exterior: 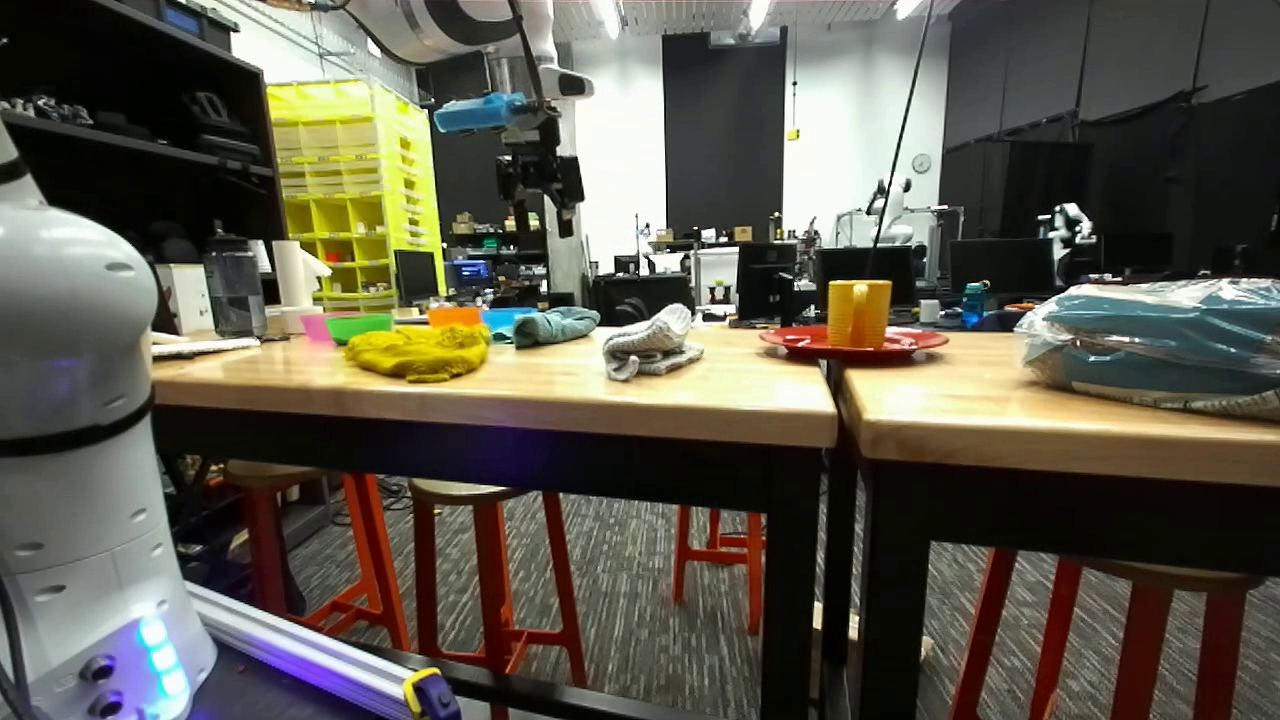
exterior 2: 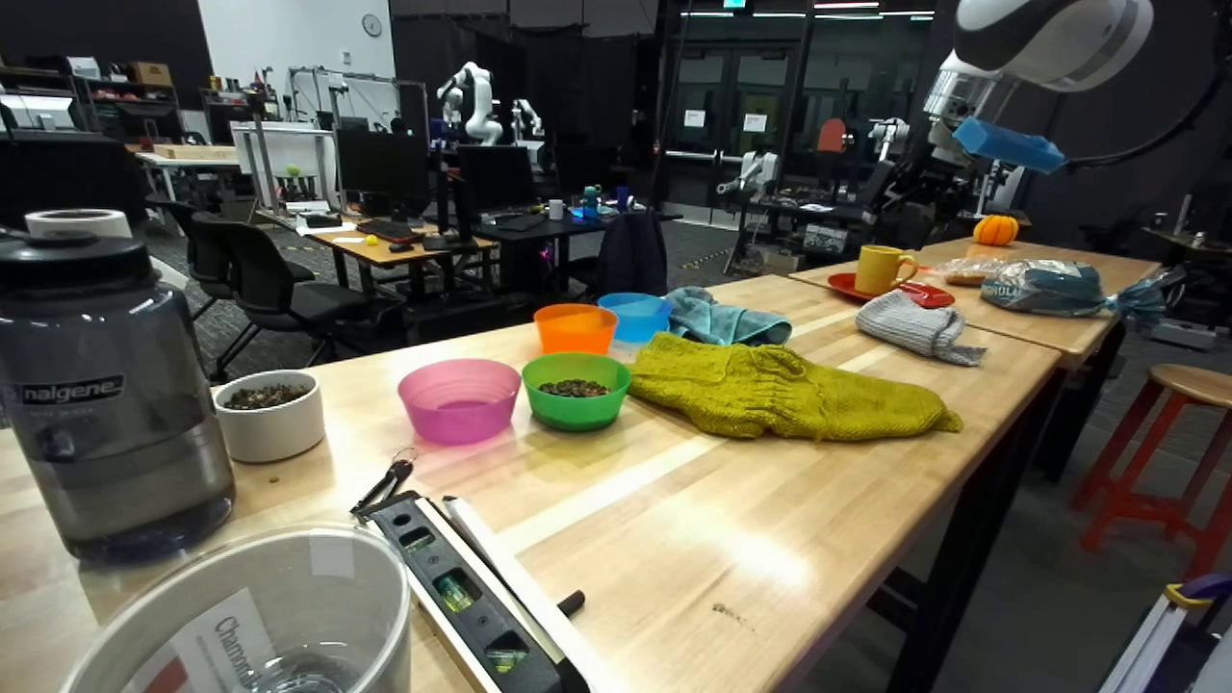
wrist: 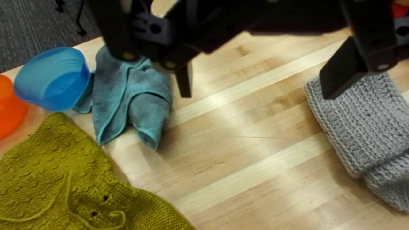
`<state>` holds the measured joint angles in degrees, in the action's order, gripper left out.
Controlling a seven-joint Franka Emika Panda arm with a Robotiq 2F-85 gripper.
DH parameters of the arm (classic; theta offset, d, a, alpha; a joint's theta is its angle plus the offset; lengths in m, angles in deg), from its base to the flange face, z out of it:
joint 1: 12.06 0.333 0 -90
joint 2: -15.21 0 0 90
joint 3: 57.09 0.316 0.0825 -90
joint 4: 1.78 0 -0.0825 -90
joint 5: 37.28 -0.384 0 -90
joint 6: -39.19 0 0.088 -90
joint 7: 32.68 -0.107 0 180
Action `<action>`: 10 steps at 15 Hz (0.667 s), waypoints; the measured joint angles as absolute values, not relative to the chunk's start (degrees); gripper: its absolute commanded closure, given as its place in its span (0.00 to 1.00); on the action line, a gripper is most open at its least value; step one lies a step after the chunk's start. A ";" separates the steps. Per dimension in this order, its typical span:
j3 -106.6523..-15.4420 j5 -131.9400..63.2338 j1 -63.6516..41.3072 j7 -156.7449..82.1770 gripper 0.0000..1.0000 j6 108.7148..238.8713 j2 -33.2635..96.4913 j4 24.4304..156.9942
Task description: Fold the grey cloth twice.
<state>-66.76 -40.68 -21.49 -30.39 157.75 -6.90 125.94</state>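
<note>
The grey knitted cloth (exterior: 648, 346) lies on the wooden table in both exterior views (exterior 2: 907, 321). It is bunched in layers, with one part lying over another. In the wrist view the grey cloth (wrist: 361, 127) is at the right, cut off by the frame edge. My gripper (exterior: 543, 218) hangs high above the table, well clear of the cloths. In the wrist view my gripper (wrist: 258, 92) is open, its fingers wide apart with only bare wood showing between them. The right finger (wrist: 342, 70) overlaps a corner of the grey cloth in that view.
A mustard knitted cloth (exterior 2: 784, 390) and a teal cloth (exterior 2: 727, 320) lie beside blue (exterior 2: 635, 316), orange (exterior 2: 576, 329), green (exterior 2: 577, 409) and pink (exterior 2: 459, 399) bowls. A yellow mug (exterior: 858, 312) stands on a red plate (exterior: 790, 340) near the table gap. A plastic-wrapped bag (exterior: 1160, 340) lies beyond.
</note>
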 measured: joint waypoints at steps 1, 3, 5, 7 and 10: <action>-66.22 -40.67 -21.12 -30.29 0.00 157.63 -7.43 126.16; -65.06 -40.58 -20.29 -30.25 0.00 157.60 -8.38 126.66; -63.84 -40.58 -19.31 -30.25 0.00 157.60 -9.23 127.08; -62.56 -40.57 -18.26 -30.27 0.00 157.60 -10.02 127.53; -60.68 -40.57 -16.97 -30.38 0.00 157.61 -11.22 128.29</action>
<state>-60.68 -40.57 -16.97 -30.38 157.61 -11.22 128.29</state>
